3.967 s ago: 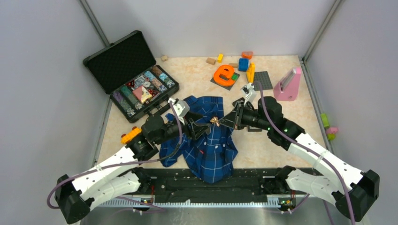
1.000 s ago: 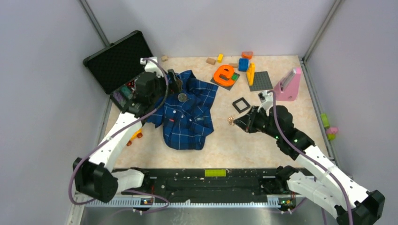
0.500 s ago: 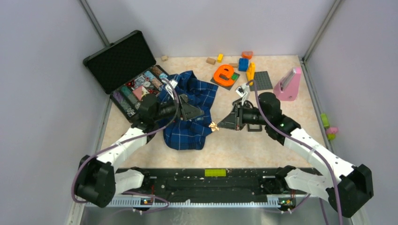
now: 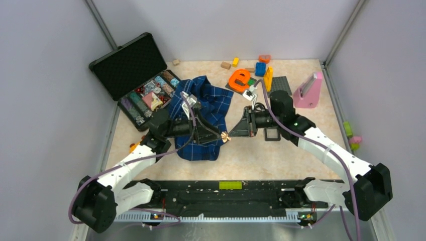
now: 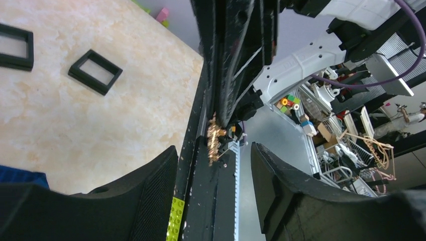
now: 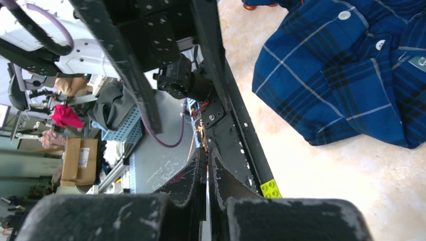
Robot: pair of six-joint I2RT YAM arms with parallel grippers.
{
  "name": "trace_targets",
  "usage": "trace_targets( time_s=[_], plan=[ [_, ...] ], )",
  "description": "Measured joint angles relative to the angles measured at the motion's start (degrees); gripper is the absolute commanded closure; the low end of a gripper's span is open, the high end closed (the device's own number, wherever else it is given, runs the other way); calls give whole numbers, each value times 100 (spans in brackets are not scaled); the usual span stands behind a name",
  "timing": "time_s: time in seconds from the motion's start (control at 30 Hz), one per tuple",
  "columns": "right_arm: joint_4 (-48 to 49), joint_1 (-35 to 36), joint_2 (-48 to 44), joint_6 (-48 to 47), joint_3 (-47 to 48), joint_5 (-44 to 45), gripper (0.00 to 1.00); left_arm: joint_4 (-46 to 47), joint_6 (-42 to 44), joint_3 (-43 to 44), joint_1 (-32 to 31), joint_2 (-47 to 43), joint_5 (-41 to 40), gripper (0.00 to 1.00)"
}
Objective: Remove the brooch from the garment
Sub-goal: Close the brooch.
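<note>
The dark blue plaid shirt (image 4: 208, 108) lies crumpled left of centre; its lower edge also shows in the right wrist view (image 6: 351, 75). The silvery disc brooch is not visible; my left arm covers the middle of the shirt. My right gripper (image 4: 228, 134) is shut on a small spiky gold-coloured ornament (image 4: 225, 135), held in the air by the shirt's right edge. My left gripper (image 4: 216, 133) is open and faces the ornament. In the left wrist view the ornament (image 5: 216, 143) hangs just beyond my open left gripper (image 5: 213, 150). My right gripper (image 6: 203, 150) is pressed shut.
An open black case (image 4: 145, 95) of small items stands at the back left. An orange letter (image 4: 240, 79), coloured blocks, a grey baseplate (image 4: 281, 85) and a pink wedge (image 4: 307, 90) are at the back. A black square frame (image 4: 272, 134) lies under my right arm.
My left gripper has swung from the back of the shirt forward and right, up to the ornament. My right gripper has carried the ornament left, towards the shirt's edge.
</note>
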Motion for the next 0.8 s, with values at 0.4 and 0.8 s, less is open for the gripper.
trace_targets(
  time_s=[0.4, 0.8],
  plan=[
    [-72, 0, -13, -17, -7, -286, 100, -236, 151, -177, -345, -22, -245, 44],
    [-236, 7, -55, -61, -35, -175, 100, -107, 125, -177, -560, 37, -372, 57]
  ],
)
